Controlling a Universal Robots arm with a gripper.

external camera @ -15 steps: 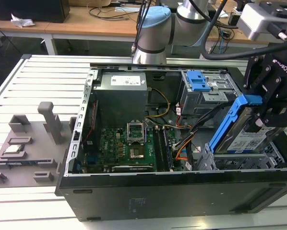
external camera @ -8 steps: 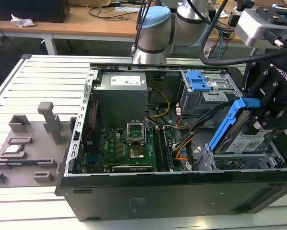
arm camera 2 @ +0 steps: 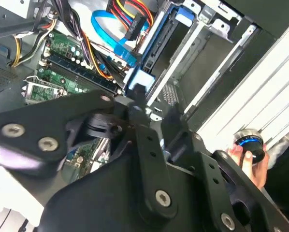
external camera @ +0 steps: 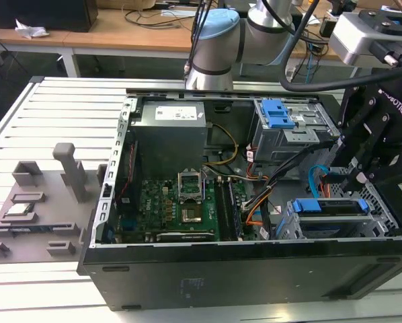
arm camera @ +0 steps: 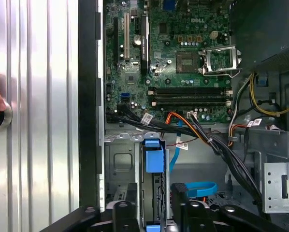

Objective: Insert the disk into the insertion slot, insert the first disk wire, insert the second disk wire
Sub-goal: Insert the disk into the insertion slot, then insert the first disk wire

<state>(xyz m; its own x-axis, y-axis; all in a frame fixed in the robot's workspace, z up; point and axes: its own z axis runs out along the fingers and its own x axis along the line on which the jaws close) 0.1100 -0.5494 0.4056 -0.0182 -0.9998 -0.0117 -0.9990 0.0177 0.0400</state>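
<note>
The disk [external camera: 325, 206], in its blue carrier, lies in the insertion slot [external camera: 384, 217], the silver perforated cage at the case's front corner on the exterior view's right. My black gripper [external camera: 359, 180] hangs just above the disk's end. In the first wrist view the gripper [arm camera: 152, 203] is open, with a finger on each side of the disk [arm camera: 154, 186] and small gaps showing. The second disk wire [external camera: 312, 178], a flat light-blue cable, loops loose beside the cage [arm camera: 197, 186] [arm camera 2: 103, 21]. A black plug on red, yellow and orange wires [arm camera 2: 135, 26] hangs near it.
A taller grey bay with a blue latch [external camera: 278, 114] stands behind the cage. Black and orange wire bundles [arm camera: 202, 135] cross between the motherboard [external camera: 181, 202] and the cage. Grey fixtures [external camera: 39, 202] sit on the slatted table. A person's hand rests on a round blue-lit knob [arm camera 2: 248, 145].
</note>
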